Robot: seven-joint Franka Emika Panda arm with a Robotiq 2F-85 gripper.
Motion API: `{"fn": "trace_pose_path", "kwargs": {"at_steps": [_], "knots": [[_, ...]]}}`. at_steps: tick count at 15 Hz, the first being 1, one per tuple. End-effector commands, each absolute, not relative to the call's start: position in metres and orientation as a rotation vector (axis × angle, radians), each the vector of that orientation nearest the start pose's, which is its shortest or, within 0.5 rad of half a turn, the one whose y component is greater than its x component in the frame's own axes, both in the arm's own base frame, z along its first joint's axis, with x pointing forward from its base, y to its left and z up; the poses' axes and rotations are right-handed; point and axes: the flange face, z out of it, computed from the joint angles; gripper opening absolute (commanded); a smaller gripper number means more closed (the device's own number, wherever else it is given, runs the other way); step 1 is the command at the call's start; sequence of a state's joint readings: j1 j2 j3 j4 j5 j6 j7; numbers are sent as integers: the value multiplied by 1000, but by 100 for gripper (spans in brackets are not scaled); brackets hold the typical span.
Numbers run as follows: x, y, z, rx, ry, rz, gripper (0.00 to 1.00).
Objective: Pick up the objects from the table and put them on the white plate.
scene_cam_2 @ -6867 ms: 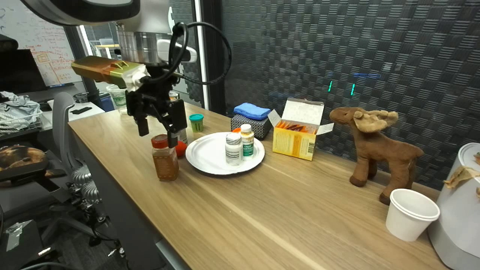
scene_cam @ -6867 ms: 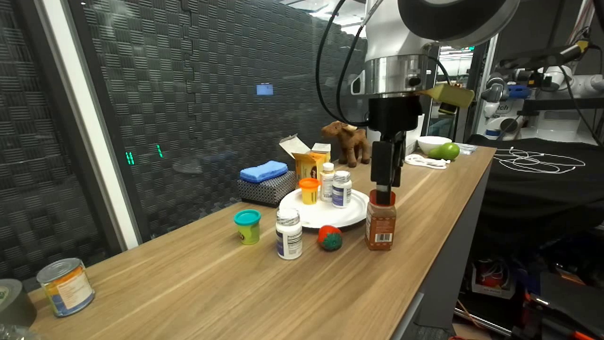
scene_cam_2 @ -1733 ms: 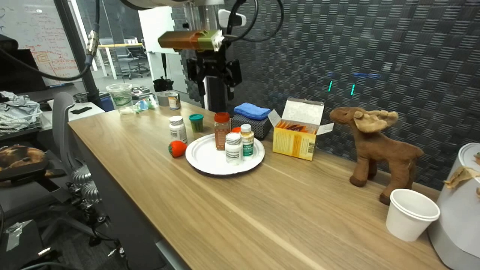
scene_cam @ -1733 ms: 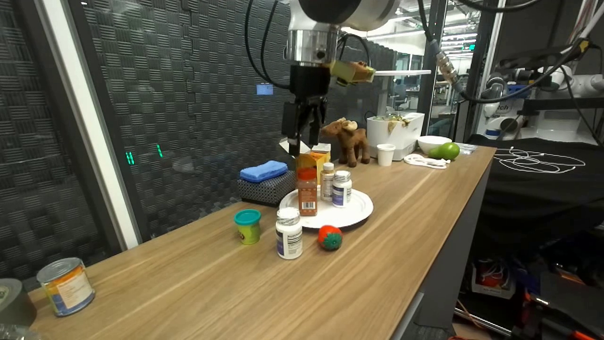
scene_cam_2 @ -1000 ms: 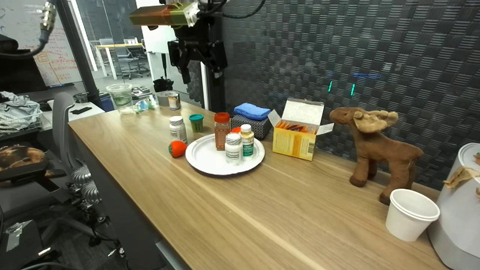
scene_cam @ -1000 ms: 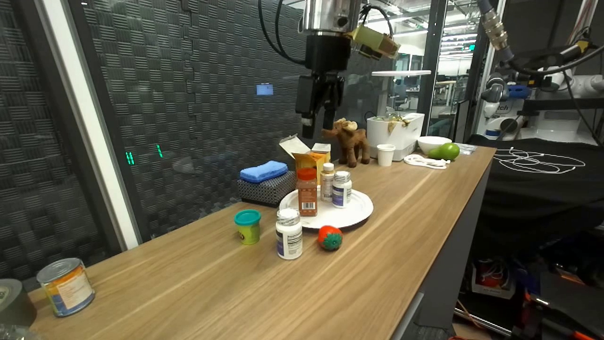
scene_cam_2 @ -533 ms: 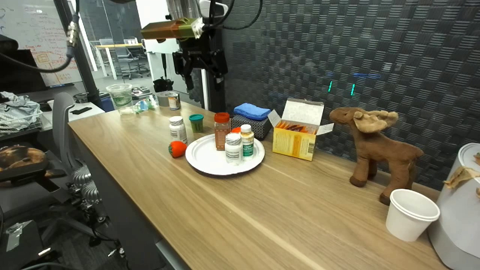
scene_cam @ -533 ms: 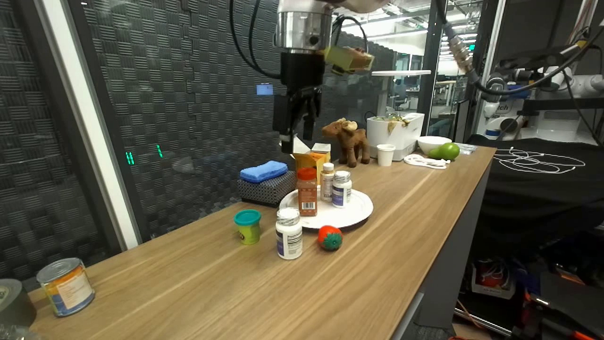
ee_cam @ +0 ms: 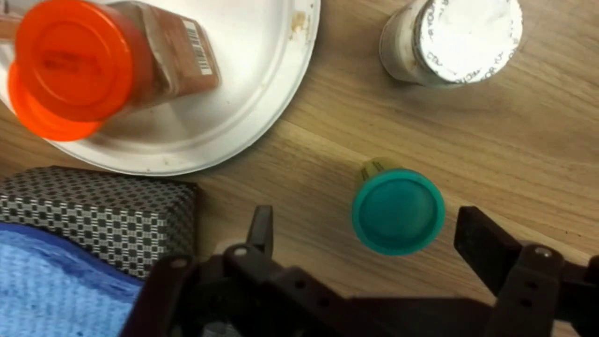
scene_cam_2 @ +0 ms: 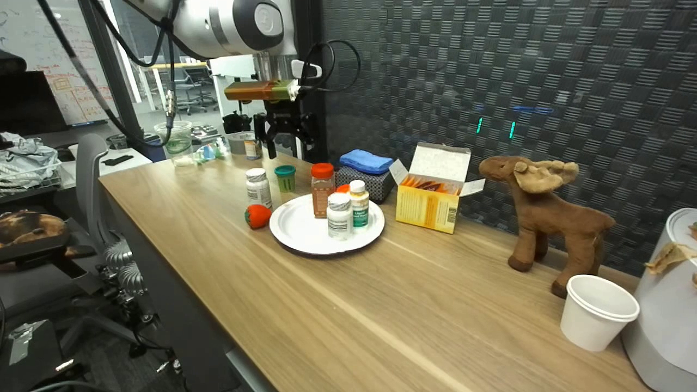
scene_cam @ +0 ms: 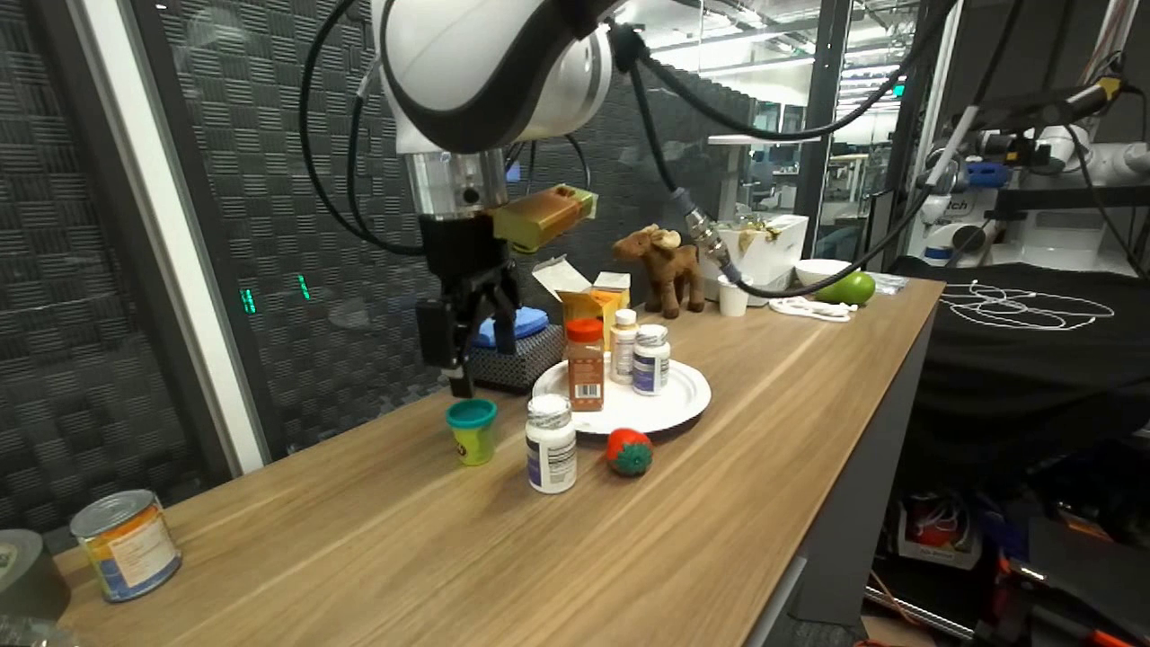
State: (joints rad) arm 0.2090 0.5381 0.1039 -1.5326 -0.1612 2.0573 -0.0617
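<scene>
While the tool [scene_cam: 483, 368] hovers above the green tub [scene_cam: 473, 437], its fingers [ee_cam: 486, 248] are spread wide and released, and in the wrist view the tub's teal lid [ee_cam: 398, 213] shows between them, clear of both. The tub stands upright on the wooden surface [scene_cam: 404, 557]. To its right in an exterior view stands a white pill bottle [scene_cam: 551, 454], and farther right lies a red round piece [scene_cam: 627, 452] with a green top, all three apart from one another. On the far side of them is the white plate [scene_cam: 647, 415], which bears the red-lidded spice jar [scene_cam: 586, 373], a purple-labelled bottle [scene_cam: 650, 364] and a green-labelled bottle [scene_cam_2: 360, 211], each upright. An orange lid [ee_cam: 54, 128] peeks out behind the jar; with its body mostly hidden, it probably tops a small tub set toward the plate's edge. Left of the plate and farther back, a folded blue cloth [scene_cam: 523, 325] rests on a patterned box [scene_cam: 517, 364]. Beyond stand a yellow carton [scene_cam: 588, 312] with raised flaps and a brown plush moose [scene_cam: 665, 274].
</scene>
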Motion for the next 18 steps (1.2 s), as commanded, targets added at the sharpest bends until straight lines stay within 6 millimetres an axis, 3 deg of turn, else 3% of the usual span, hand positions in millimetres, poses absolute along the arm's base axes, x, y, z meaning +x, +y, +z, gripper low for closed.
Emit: {"fn": "trace_pose_path", "kwargs": {"at_steps": [1, 9, 16, 17, 18], "knots": [[685, 217, 346, -3145, -778, 60, 100], [696, 216, 322, -3110, -807, 191, 100], [706, 216, 305, -3101, -849, 183, 100], [707, 217, 304, -3107, -846, 174, 80], [707, 217, 304, -3107, -841, 175, 73]]}}
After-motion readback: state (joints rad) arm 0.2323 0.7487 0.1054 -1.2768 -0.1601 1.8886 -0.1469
